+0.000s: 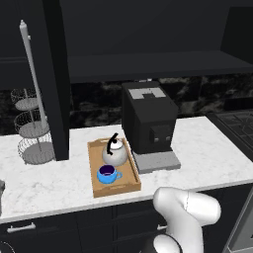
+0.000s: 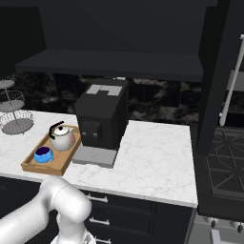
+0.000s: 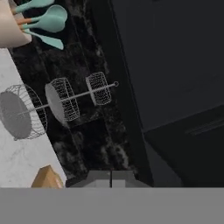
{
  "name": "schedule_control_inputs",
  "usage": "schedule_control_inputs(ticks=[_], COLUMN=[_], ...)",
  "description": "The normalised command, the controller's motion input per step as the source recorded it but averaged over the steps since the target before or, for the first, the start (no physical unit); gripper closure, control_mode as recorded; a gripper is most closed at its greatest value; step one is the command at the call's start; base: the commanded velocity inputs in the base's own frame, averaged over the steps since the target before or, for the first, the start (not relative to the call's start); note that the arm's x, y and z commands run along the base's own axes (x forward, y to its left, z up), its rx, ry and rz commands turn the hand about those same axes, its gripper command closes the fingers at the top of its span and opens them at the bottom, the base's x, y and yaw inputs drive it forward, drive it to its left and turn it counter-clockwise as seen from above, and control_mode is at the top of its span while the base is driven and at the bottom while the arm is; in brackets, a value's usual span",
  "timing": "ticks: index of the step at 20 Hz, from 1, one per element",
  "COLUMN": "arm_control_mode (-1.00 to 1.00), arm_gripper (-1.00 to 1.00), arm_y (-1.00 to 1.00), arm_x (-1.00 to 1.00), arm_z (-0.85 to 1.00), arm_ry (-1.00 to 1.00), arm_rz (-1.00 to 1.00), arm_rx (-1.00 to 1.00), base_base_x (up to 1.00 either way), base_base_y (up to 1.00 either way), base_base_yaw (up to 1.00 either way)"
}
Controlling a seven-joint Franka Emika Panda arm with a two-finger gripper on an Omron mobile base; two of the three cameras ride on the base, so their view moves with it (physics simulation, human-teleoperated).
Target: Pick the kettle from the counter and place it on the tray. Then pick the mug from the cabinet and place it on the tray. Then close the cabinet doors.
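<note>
Gripper (image 3: 111,178) tips sit pressed together, holding nothing. Your kettle (image 1: 114,152) and mug (image 1: 107,174) are both on the tray (image 1: 131,170) on the worktop (image 1: 207,148); only those cabinet doors (image 1: 57,79) remain open.

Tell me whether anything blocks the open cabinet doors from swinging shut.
Nothing visible does. The left door and right door hang open; the coffee machine sits below the cabinet, seemingly under their swing.

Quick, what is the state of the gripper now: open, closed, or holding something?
Gripper: closed, holding nothing; the kettle and mug sit on the tray.
</note>
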Motion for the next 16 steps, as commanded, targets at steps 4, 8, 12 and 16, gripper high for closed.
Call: schedule_control_inputs(ticks=[4,8,12,16], arm_control_mode=[-1.0,-1.0,-1.0,-1.0], arm_gripper=[1.0,1.0,1.0,1.0], arm_y=[0.0,-0.08,-0.08,-0.1], arm_x=[0.13,0.11,0.1,0.01], arm_z=[0.34,0.31,0.34,0.25], arm_ry=[-0.25,-0.28,-0.31,-0.3], arm_rz=[0.0,0.0,0.0,-0.01], arm_rx=[-0.24,-0.15,-0.12,-0.11], base_base_x=[0.0,0.0,0.0,0.0], base_base_y=[0.0,0.0,0.0,0.0], base_base_yaw=[0.0,0.0,0.0,0.0])
